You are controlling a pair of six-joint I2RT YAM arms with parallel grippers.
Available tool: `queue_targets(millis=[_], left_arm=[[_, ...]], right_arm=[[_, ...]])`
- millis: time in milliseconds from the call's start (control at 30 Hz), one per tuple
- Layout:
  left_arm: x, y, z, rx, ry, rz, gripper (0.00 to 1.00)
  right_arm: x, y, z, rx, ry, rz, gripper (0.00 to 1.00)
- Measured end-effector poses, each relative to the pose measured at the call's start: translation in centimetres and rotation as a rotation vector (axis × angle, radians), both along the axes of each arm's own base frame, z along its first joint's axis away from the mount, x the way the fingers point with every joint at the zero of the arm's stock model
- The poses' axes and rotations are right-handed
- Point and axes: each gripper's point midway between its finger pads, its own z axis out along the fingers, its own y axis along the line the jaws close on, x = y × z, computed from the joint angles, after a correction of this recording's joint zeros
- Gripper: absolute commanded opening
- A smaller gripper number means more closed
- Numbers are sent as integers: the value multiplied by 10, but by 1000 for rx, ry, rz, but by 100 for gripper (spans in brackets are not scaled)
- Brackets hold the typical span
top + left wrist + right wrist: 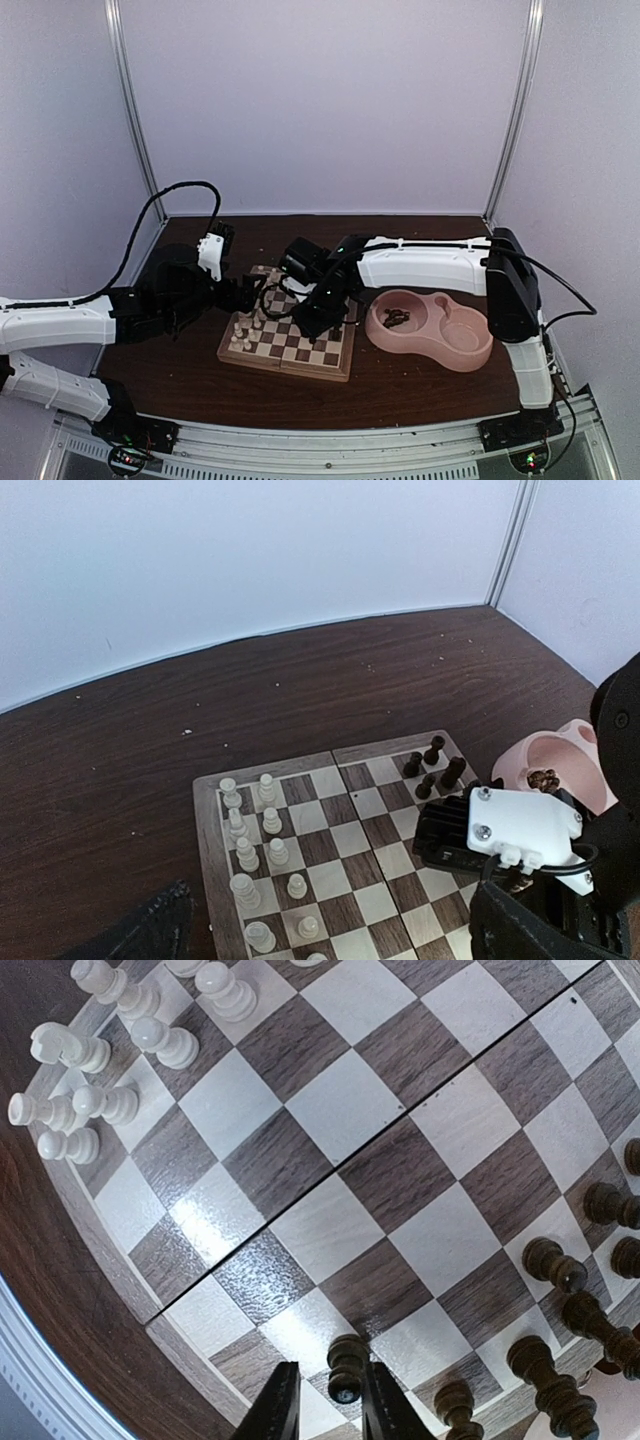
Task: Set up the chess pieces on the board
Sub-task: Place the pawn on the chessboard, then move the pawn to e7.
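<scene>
Here the board (310,350) lies flat on the dark wooden surface (400,385), just in front of both arms, with the pink double bowl (470,345) close beside its right edge. The cream pieces (255,850) stand upright in two rough files along the board's left side, some squares there not yet filled. A smaller group of dark pieces (570,1290) stands on the opposite side, the one nearest the bowl. More dark figures lie heaped in the bowl's left compartment (397,318); its right compartment shows only pink. The right tool (328,1372) hangs low over the board's dark-side corner, its two fingers (280,1405) narrowly parted on either side of one dark piece (347,1360), which stands upright on a square near the rim. A gap shows between that piece and one finger, so it is not pinched; whether the other finger touches it cannot be told. The left tool (243,296) hovers above the far left part of the board near the cream files. It is spread wide with nothing between its fingers; in its own wrist view only one dark fingertip (150,930) can be told for certain, at the lower left.
</scene>
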Motion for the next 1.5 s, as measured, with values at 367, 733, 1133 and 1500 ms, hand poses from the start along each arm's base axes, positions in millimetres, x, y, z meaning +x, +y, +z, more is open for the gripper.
queue_targets(millis=[367, 733, 1133, 1500], left_arm=[[0, 0, 0, 1, 1, -1, 97], [-7, -12, -9, 41, 7, -61, 81], [-46, -67, -59, 211, 100, -331, 58], [-47, -116, -78, 241, 292, -438, 44]], right_arm=[[2, 3, -8, -16, 7, 5, 31], [9, -21, 79, 150, -233, 16, 36], [50, -155, 76, 264, -493, -280, 36], [61, -174, 105, 316, -639, -379, 37]])
